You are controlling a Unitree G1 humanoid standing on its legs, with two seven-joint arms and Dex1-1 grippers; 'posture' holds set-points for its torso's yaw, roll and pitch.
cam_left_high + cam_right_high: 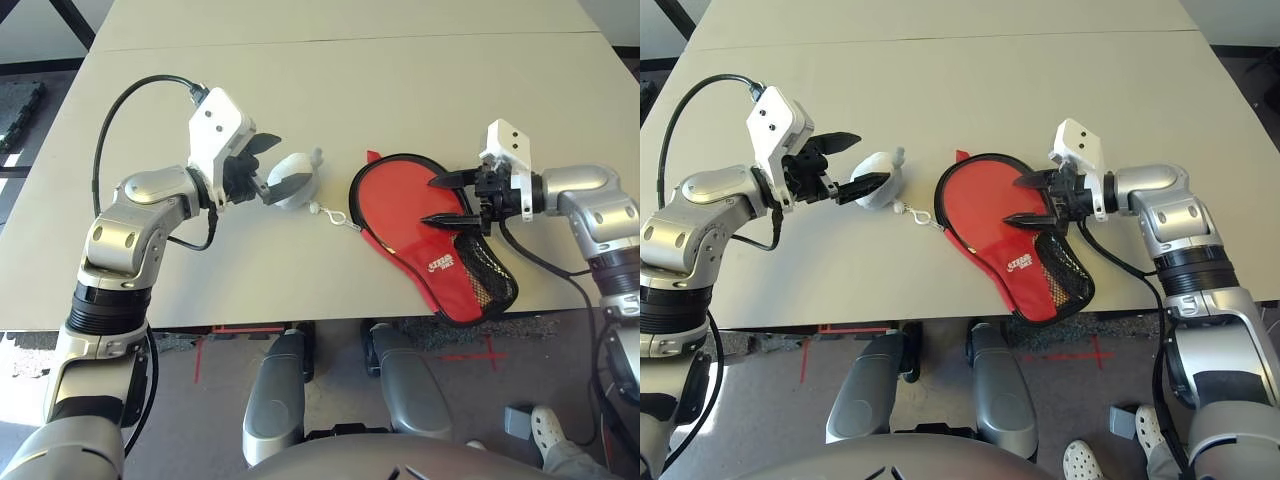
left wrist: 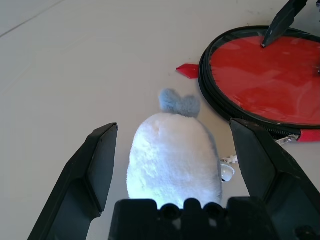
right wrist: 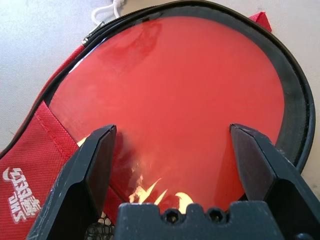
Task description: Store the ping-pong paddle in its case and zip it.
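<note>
Table (image 1: 400,90): pale beige top carrying everything in the head views.
Case (image 1: 455,285): red fabric with black edging, lying flat at centre right of the left eye view; its narrow end with the black mesh pocket (image 1: 490,280) and white logo (image 1: 441,264) reaches the near table edge.
Ping-pong paddle (image 3: 175,95): its round red face lies inside the case's round end, ringed by the open black zip edge; the handle cannot be seen.
Zip pull cord (image 1: 335,216): white, trailing from the case's left rim across the table.
Plush lump (image 2: 172,155): small, white and fuzzy with a grey tuft, left of the case and joined to its zip by the white cord.
Left end effector (image 2: 175,165): fingers spread wide on either side of the plush lump, not clamped on it.
Right end effector (image 1: 440,200): fingers spread apart over the paddle's red face, holding nothing.
</note>
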